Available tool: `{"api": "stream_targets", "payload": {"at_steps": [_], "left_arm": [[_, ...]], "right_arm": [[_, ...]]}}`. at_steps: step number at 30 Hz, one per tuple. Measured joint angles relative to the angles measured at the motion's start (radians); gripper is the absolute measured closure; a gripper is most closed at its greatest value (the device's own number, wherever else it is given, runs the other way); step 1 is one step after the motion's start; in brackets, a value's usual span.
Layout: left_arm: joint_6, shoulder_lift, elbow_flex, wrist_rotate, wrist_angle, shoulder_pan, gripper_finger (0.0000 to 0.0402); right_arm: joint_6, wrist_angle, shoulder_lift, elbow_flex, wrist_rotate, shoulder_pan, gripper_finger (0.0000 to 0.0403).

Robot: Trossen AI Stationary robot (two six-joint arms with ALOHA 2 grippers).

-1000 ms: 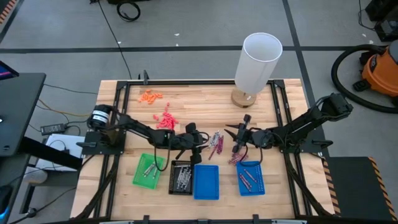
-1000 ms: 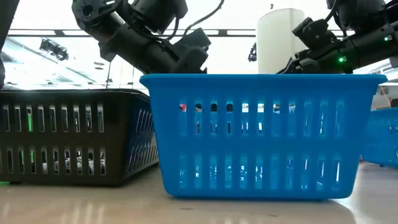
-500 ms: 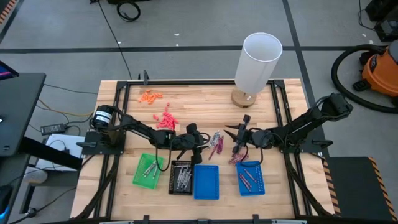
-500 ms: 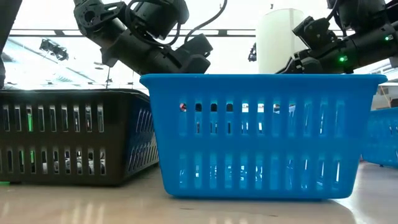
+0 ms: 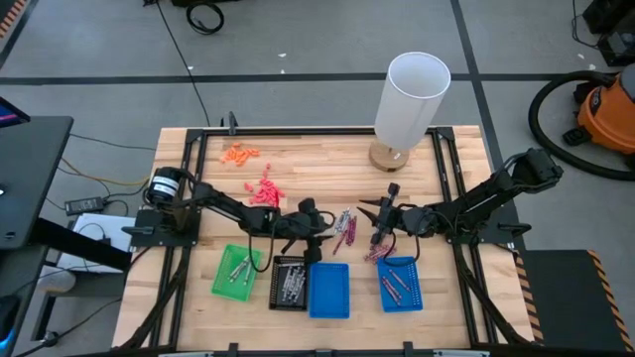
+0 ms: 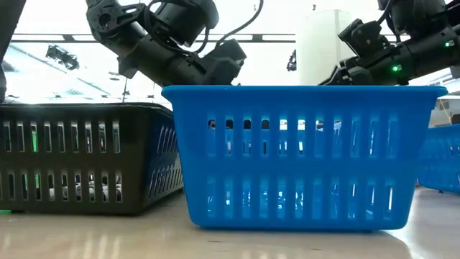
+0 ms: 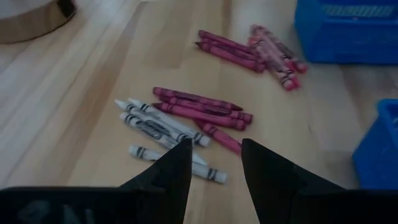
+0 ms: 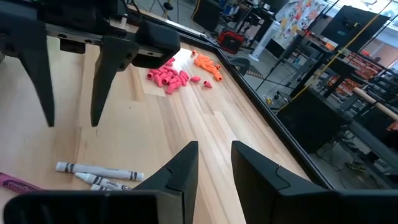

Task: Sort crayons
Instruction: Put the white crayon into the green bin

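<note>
We judge that the sorting is partly done. Our landmark is the loose pile of crayons that lies on the bare table, just behind the row of trays. In the left wrist view this pile shows silvery-grey crayons lying beside maroon crayons, some of them touching, and a second maroon group a little farther off, near a blue tray.

Some sticks are already put away: a few lie in the green tray, more in the black tray, and several maroon ones in the right blue tray. The middle blue tray, directly in front of the pile, seems to hold nothing, as far as the high view shows. A few maroon crayons also lie on the table between the pile and the right blue tray.

The left gripper hangs just over the pile, on its left side; its fingers stand apart with a narrow gap and hold nothing. The right gripper is just to the right of the pile, and its fingers are also a little apart and empty.

So what is left, in our opinion, is all of the pile and the strays beside it. The pink and orange bits behind the pile are untouched.
</note>
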Motion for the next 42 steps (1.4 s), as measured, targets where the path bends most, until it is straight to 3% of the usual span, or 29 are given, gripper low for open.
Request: {"api": "stream_targets", "payload": {"at_steps": [12, 21, 25, 30, 33, 38, 42], "left_arm": [[0.021, 0.0, 0.047, 0.008, -0.063, 0.05, 0.0251], [0.023, 0.0, 0.056, 0.007, -0.08, 0.08, 0.0251], [0.042, 0.0, 0.057, 0.001, -0.104, 0.079, 0.0251], [0.089, 0.0, 0.057, -0.075, -0.177, 0.069, 0.0251], [0.114, 0.0, 0.057, -0.101, -0.221, 0.061, 0.0251], [0.166, 0.0, 0.057, -0.108, -0.223, 0.056, 0.0251], [0.184, 0.0, 0.057, -0.11, -0.217, 0.057, 0.0251]], "right_arm": [[-0.068, 0.007, 0.0, 0.0, 0.208, 0.035, 0.0298], [-0.071, -0.007, 0.0, 0.0, 0.257, 0.037, 0.0298], [0.046, -0.08, 0.0, 0.019, 0.121, -0.012, 0.0298], [0.304, -0.565, 0.0, 0.193, -0.073, -0.096, 0.0298], [0.423, -0.746, 0.0, 0.281, -0.143, -0.129, 0.0298], [0.513, -0.941, 0.0, 0.377, -0.348, -0.161, 0.0298], [0.55, -1.08, 0.0, 0.433, -0.449, -0.161, 0.0298]]}}
